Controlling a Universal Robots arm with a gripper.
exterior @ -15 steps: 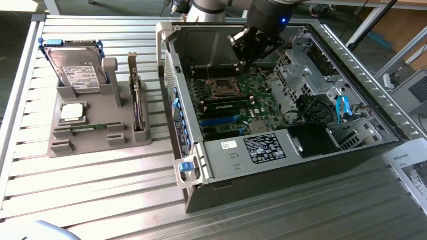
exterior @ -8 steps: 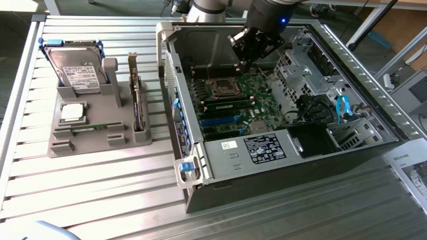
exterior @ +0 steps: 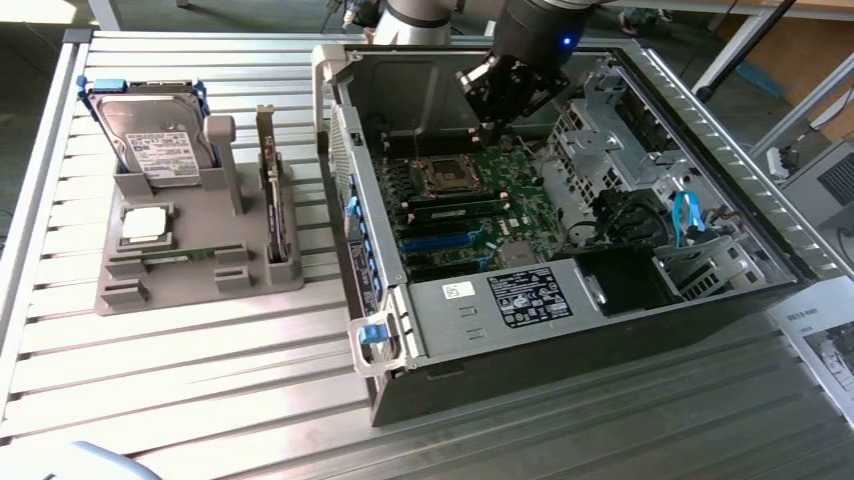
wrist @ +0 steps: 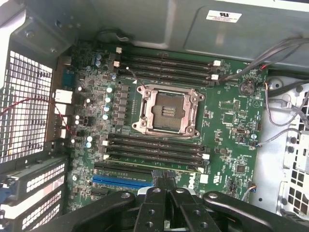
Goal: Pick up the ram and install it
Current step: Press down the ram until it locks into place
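Over green motherboard, thin flat ram slotted

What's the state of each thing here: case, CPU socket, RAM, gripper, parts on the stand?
Computer case: lying flat, side panel off.
CPU socket: empty, no chip.
Ram: seated in the memory slot nearest the blue slot.
Gripper: shut, above the motherboard, holding nothing.
Hard drive: upright in the grey stand.
Expansion card: upright in the stand.
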